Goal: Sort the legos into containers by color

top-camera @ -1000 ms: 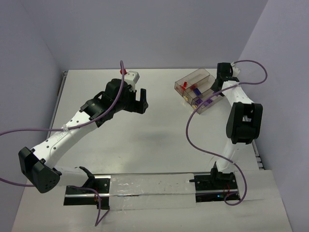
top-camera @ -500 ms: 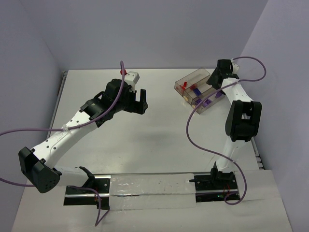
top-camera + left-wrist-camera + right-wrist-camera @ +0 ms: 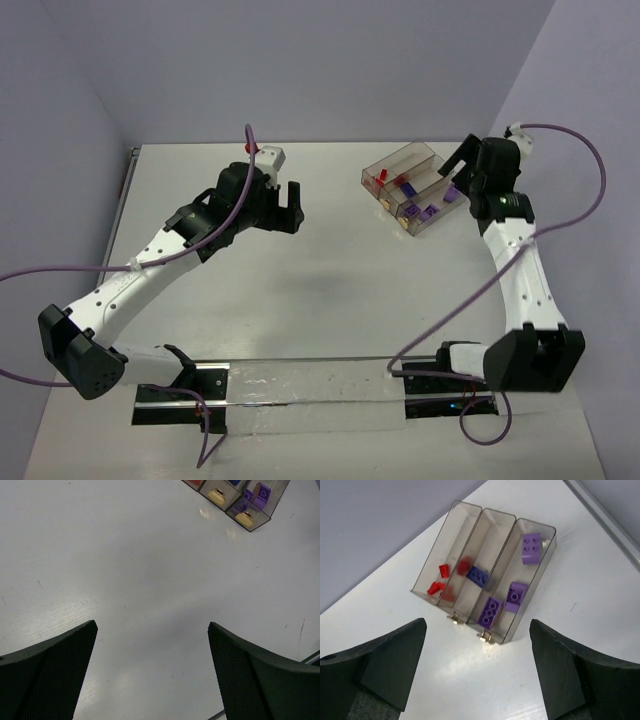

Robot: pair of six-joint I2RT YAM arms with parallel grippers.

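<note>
The containers [image 3: 433, 555] are one smoky clear tray of three compartments [image 3: 400, 160] at the table's back right. Red legos [image 3: 439, 582] lie in its left compartment, a blue one [image 3: 478, 576] in the middle, and three purple ones [image 3: 490, 612] in the right. My right gripper [image 3: 477, 624] hovers open above the tray's far end with nothing between its fingers, and from above it [image 3: 462, 168] sits just right of the tray. My left gripper [image 3: 151, 625] is open over bare table, left of the tray [image 3: 292, 205]. The tray's corner with purple legos [image 3: 260, 494] shows in the left wrist view.
A table edge with a metal rail [image 3: 610, 525] runs close behind the tray on the right. A purple cable [image 3: 440, 330] loops from the right arm over the table. The arm bases [image 3: 300, 390] stand at the near edge.
My right gripper has opened and pulled up and to the right, away from the tray's right compartment. The right arm's elbow has swung out to the right. The left arm has stayed put.
</note>
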